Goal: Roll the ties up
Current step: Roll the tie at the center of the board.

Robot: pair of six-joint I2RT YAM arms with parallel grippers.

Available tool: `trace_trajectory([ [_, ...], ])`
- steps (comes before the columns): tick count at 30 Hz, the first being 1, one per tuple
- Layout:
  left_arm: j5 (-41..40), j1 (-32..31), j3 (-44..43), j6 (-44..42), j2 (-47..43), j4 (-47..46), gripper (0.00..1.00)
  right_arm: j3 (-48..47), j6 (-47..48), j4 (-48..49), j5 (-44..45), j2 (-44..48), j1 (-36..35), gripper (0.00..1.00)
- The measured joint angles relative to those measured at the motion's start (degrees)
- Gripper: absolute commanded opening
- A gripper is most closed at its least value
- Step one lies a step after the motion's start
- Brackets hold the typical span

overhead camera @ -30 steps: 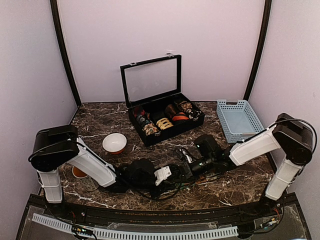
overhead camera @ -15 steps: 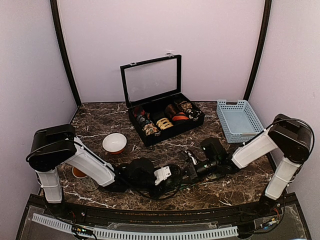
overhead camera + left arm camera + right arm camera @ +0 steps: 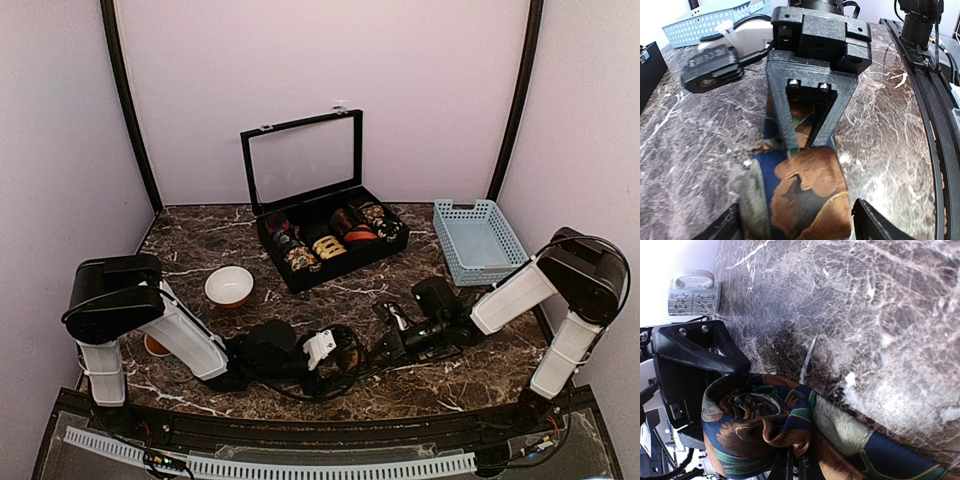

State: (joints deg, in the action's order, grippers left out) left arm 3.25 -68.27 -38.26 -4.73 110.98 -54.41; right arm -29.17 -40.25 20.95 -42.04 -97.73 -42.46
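Observation:
One tie [image 3: 347,356], dark blue and green with brown-orange patches, lies partly coiled on the marble table between my two grippers. In the left wrist view the roll [image 3: 810,192] sits between my left gripper's [image 3: 795,222] spread fingers, with bare marble showing on its right side. My left gripper [image 3: 335,355] is open around it. My right gripper [image 3: 792,467] is shut on a fold of the tie [image 3: 765,425] at the coil's edge. Its fingers [image 3: 790,117] also show in the left wrist view. The uncoiled tail [image 3: 880,455] runs off to the lower right.
A black case [image 3: 300,275] with its lid up holds several fabric coils at the back centre. A blue basket [image 3: 480,240] stands at the back right, a white bowl [image 3: 229,286] at the left. A patterned cup [image 3: 692,295] stands near the left arm.
My right arm has drawn back to the right and lower, still shut on the tie. The coil now shows between the grippers. The left gripper has hardly moved.

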Motion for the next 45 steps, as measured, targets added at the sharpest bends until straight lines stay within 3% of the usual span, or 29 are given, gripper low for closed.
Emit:
trace_trajectory([
  [5, 0.4, -0.4, -1.9, 2.2, 5.5, -5.8, 0.75, -1.1, 2.7, -3.0, 1.1, 0.4, 0.0, 0.0],
  [9, 0.2, -0.4, -4.3, 3.3, 9.1, -8.8, 0.69, -1.1, 3.7, -3.7, 2.0, 0.8, 0.0, 0.0],
  [14, -0.3, -0.4, -7.9, 4.4, 13.0, -10.1, 0.4, -1.0, 3.7, -3.5, 1.9, 0.9, 0.0, 0.0],
  [20, -0.3, -0.4, -8.2, 3.7, 12.0, -7.9, 0.28, -0.9, 3.4, -4.8, 2.8, 2.6, 0.0, 0.23],
  [27, -1.1, -0.4, -4.6, 0.8, 5.4, 1.2, 0.28, -0.9, 2.1, -9.2, 3.8, 9.9, -0.1, 0.43],
  [32, -1.4, -0.4, -4.7, -0.7, 3.5, 5.6, 0.28, -2.3, -0.3, -8.4, 1.5, 12.0, -1.0, 0.49],
  [37, -1.4, -0.4, -4.9, -1.4, 3.1, 6.8, 0.28, -6.2, -1.0, -8.6, 1.2, 8.9, -4.2, 0.47],
  [41, -1.3, -0.4, -4.9, -1.7, 3.1, 7.1, 0.28, -8.4, -1.1, -8.7, 1.6, 4.6, -5.9, 0.4],
  [43, -1.3, -0.4, -4.9, -1.7, 2.9, 7.5, 0.28, -8.8, -1.0, -8.9, 1.8, 3.4, -6.1, 0.31],
  [45, -1.3, -0.4, -4.9, -1.8, 2.8, 7.8, 0.28, -9.0, -1.3, -8.6, 1.7, 3.1, -6.2, 0.11],
])
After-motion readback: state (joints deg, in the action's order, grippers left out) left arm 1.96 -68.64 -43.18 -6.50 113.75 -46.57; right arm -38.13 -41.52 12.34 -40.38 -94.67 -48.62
